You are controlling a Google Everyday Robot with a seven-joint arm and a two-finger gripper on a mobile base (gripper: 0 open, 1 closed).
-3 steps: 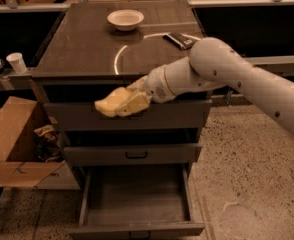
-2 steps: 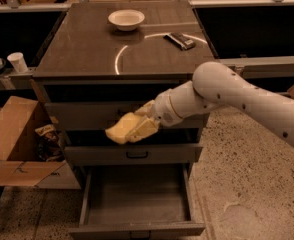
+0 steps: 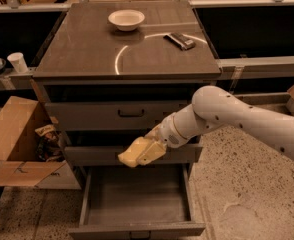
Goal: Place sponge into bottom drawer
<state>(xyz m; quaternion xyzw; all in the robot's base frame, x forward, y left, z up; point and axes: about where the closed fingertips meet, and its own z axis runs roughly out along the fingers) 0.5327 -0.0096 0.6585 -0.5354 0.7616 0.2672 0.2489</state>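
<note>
The pale yellow sponge [image 3: 133, 154] is held in my gripper [image 3: 146, 151], which is shut on it. The gripper hangs in front of the middle drawer, just above the open bottom drawer [image 3: 137, 196]. The bottom drawer is pulled out, a wide shallow grey tray with its front panel near the lower edge of the view. My white arm [image 3: 237, 116] reaches in from the right.
A white bowl [image 3: 126, 19] and a small dark flat object [image 3: 180, 40] lie on the cabinet top [image 3: 87, 54]. An open cardboard box [image 3: 17, 139] stands on the floor at the left. A paper cup [image 3: 18, 62] sits on a shelf at the left.
My gripper has moved down with the sponge, from the level of the top drawer to the front of the middle drawer, just above the open bottom drawer.
</note>
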